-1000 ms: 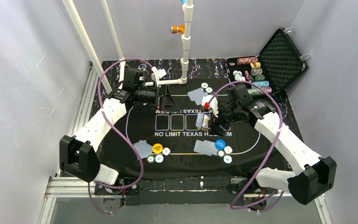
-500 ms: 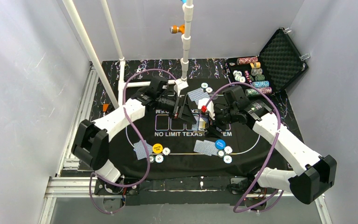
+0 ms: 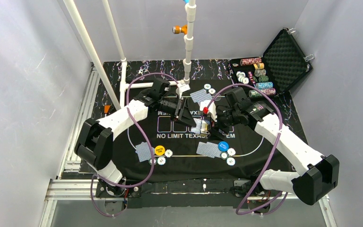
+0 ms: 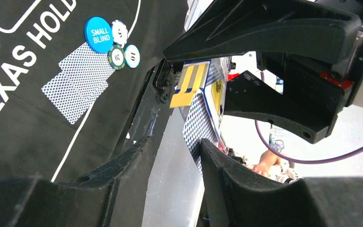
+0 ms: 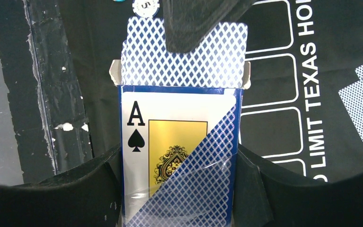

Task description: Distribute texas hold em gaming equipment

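Left hand [image 3: 191, 122] swung across, now closing on card [image 5: 142, 56] poking from box [image 5: 179, 156]

Black printed mat [image 3: 189, 163]; open foam-lined case [image 3: 286, 56] at its far right; white pipes [image 3: 118, 47] behind

Top view: even, diffuse overhead light; pale walls bright, soft shadows under the arms on the black mat [image 3: 184, 163]. Slightly soft overall.
Left wrist view: background blown white; left fingers [image 4: 113, 189] dark, blurred.
Right wrist view: card box [image 5: 179, 142] sharp, faint sheen low on it; right fingers [image 5: 52, 194] blurred.
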Robot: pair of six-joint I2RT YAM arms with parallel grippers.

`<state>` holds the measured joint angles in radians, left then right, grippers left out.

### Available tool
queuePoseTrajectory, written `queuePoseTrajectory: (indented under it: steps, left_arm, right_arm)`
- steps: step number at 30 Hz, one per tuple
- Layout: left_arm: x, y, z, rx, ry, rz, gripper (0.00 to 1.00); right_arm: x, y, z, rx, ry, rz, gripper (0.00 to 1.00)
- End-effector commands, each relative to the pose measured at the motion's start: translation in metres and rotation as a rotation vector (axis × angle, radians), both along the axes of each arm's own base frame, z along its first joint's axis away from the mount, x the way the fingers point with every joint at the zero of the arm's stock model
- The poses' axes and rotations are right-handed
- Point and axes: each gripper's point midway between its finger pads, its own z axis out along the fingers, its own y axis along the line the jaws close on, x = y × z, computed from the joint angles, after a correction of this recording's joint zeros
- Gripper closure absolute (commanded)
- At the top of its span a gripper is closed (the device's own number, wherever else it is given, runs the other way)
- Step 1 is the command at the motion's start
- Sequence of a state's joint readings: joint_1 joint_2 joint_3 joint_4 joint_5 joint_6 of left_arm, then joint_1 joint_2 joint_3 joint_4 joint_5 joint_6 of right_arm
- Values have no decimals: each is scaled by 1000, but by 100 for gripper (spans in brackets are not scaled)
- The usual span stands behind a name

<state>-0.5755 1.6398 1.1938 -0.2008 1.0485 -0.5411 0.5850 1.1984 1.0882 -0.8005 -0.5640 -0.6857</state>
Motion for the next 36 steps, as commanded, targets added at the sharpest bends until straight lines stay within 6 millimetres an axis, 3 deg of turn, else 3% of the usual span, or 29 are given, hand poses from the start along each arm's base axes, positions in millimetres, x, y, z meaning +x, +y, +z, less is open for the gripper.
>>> queuePoseTrajectory:
  steps: [1,6,11,15,18,20,23,36]
  left_arm:
    - [0,16,17,-32,-71,19,60]
    - [-3,18,31,-66,-118,19,59]
    - [-4,14,37,-98,-111,47,35]
    - [-6,5,26,-74,-72,33,32]
    - [-3,1,18,-59,-34,33,38]
    - [-3,2,16,-47,-23,37,50]
    - [-3,7,15,-35,-37,43,58]
    - [1,32,34,-70,-65,90,89]
  right_arm:
    - [5,13,15,75,-45,36,99]
    - [7,14,13,66,-41,30,99]
    - [10,15,11,63,-37,22,99]
    - [10,18,13,73,-32,27,99]
    - [9,19,15,79,-28,33,99]
    - [9,19,16,79,-29,34,99]
    - [7,18,16,80,-27,37,99]
    - [7,15,11,65,-28,28,99]
